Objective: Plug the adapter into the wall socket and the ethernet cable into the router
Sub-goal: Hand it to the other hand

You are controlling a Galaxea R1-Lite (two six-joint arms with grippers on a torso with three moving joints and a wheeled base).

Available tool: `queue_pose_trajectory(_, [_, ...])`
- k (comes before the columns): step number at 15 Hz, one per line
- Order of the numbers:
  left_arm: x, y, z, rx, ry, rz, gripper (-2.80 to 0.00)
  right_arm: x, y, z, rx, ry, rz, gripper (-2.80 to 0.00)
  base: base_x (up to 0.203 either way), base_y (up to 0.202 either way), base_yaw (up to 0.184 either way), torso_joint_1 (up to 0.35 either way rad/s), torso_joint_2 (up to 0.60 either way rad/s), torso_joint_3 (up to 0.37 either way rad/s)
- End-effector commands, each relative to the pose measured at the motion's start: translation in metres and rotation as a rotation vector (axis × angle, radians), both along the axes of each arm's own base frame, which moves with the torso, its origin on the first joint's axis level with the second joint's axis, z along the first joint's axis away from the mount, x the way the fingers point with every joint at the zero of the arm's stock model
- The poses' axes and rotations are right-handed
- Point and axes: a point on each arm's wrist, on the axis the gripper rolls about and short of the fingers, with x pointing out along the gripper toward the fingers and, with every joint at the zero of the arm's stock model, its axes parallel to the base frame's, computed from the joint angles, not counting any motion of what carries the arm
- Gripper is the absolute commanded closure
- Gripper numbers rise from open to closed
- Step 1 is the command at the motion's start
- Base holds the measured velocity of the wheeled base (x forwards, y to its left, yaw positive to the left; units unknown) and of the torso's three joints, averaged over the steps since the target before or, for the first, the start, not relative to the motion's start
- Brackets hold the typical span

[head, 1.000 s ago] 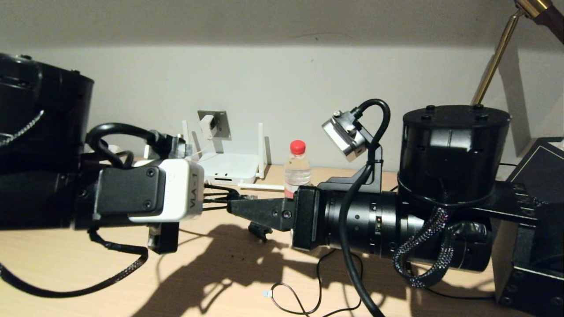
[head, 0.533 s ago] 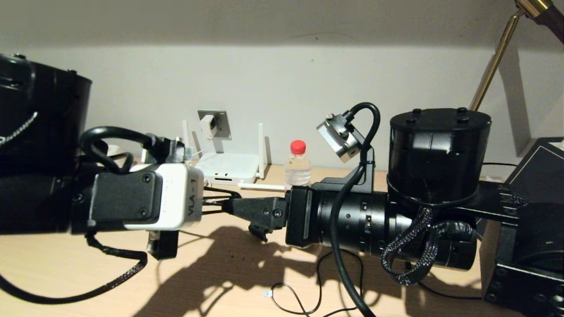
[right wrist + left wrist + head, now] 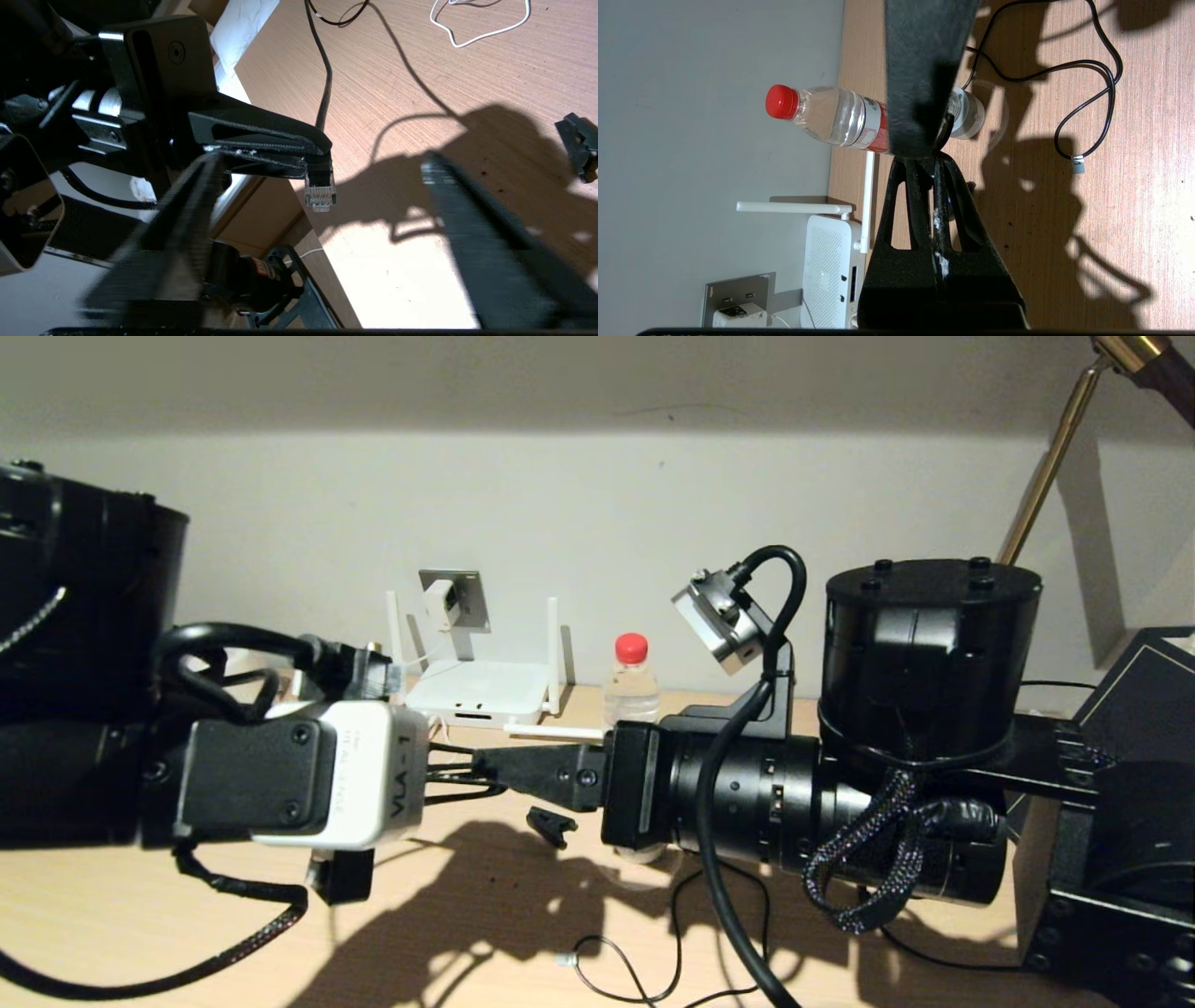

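My left gripper [image 3: 318, 156] is shut on the ethernet cable's black boot, and the clear plug [image 3: 320, 195] sticks out below its tips. The cable [image 3: 325, 74] trails back over the table. My right gripper [image 3: 320, 161] faces it with its fingers [image 3: 460, 205] spread open on either side of the plug, not touching it. In the head view the two grippers meet tip to tip above the table, left [image 3: 462, 772] and right [image 3: 493, 767]. Against the wall, the white adapter [image 3: 439, 601] sits in the grey wall socket [image 3: 467, 607]. The white router [image 3: 487, 689] lies below it.
A clear water bottle with a red cap [image 3: 631, 687] stands right of the router. A thin black cable with a small flat plug [image 3: 566, 958] and a small black clip [image 3: 549, 823] lie on the table. A brass lamp pole [image 3: 1041, 476] and a black box [image 3: 1144, 686] are at the right.
Both arms have shifted a little to the left, and the right arm has closed up on the left gripper. The left gripper has kept its hold on the ethernet plug.
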Motion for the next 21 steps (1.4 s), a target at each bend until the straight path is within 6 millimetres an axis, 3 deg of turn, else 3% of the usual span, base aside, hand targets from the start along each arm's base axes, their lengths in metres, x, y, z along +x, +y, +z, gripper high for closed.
queue_pose_trajectory(1, [-0.0012,-0.0002,0.0007,-0.002,-0.002,-0.005,0.00,-0.0003,-0.0002,0.0017,0.008,-0.001,0.002,0.00,0.000,0.000,0.000,0.000,0.00,0.000])
queue_pose_trajectory(18, [-0.0001,-0.0031,0.0002,-0.030,0.006,0.003,0.00,-0.0062,0.0027,-0.0018,-0.002,0.007,0.021,0.00,0.000,0.000,0.000,0.000,0.00,0.000])
queue_pose_trajectory(19, [-0.0001,-0.0031,0.0002,-0.032,0.008,0.004,-2.80,-0.0062,0.0027,-0.0017,-0.002,0.007,0.021,0.00,0.000,0.000,0.000,0.000,0.00,0.000])
queue_pose_trajectory(21, [-0.0004,-0.0028,0.0007,-0.034,0.006,0.006,-2.80,-0.0063,0.0026,-0.0010,0.001,0.009,0.021,0.00,0.000,0.000,0.000,0.000,0.00,0.000])
